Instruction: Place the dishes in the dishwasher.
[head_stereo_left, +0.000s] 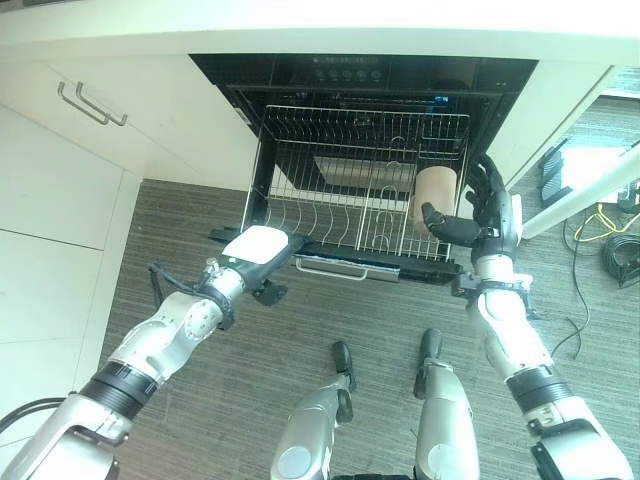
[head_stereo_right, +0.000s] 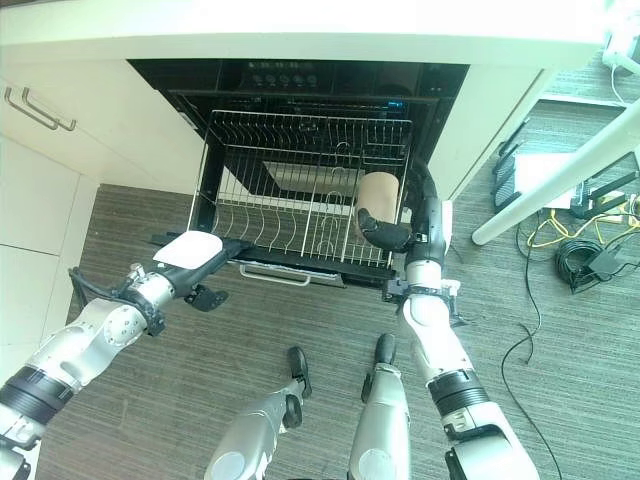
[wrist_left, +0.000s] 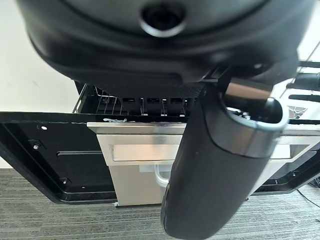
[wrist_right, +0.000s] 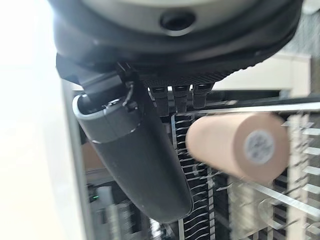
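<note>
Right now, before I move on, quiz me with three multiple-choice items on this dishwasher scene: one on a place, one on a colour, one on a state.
1. Where is the cup?
A. on the rack's right side
B. on the floor
C. in the left hand

2. What colour is the cup?
A. blue
B. tan
C. green

3. How is the right hand?
A. fisted
B. round the cup
C. open beside the cup

Answers: 1 A, it stands among the right-hand wires. 2 B, its wall and base are tan. 3 C, its fingers are straight, and the right wrist view shows a gap to the cup.

Head views down; wrist views close
</note>
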